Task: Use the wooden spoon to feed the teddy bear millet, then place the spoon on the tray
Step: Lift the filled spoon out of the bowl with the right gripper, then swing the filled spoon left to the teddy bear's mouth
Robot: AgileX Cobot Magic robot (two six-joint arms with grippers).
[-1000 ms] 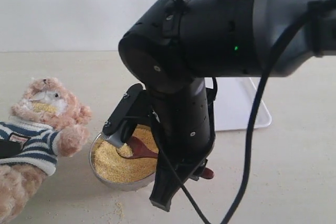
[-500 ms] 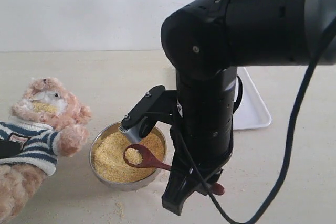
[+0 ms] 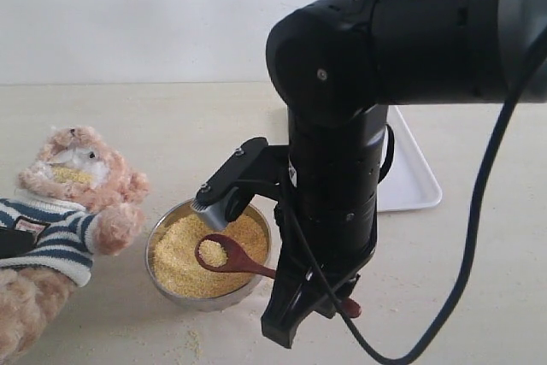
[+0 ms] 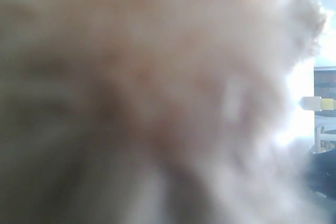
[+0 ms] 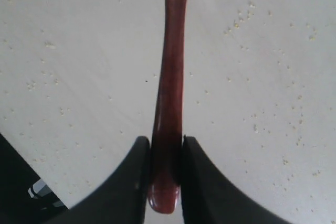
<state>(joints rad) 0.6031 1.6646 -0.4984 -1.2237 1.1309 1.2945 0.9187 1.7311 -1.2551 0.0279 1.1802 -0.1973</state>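
At far left I see the teddy bear (image 3: 75, 184) lying back; my left wrist camera shows only blurred fur, so I cannot tell the left gripper's grip. Beside the bear, millet (image 3: 175, 264) fills the metal bowl (image 3: 152, 250). The wooden spoon (image 3: 244, 262) hangs over it, loaded with grains, its handle end clamped by the right gripper (image 5: 167, 148). The tray (image 3: 419, 181) lies behind, right.

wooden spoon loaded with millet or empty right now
Loaded: a small heap of millet sits in the wooden spoon's bowl, held over the metal bowl, with the handle clamped in the right gripper.
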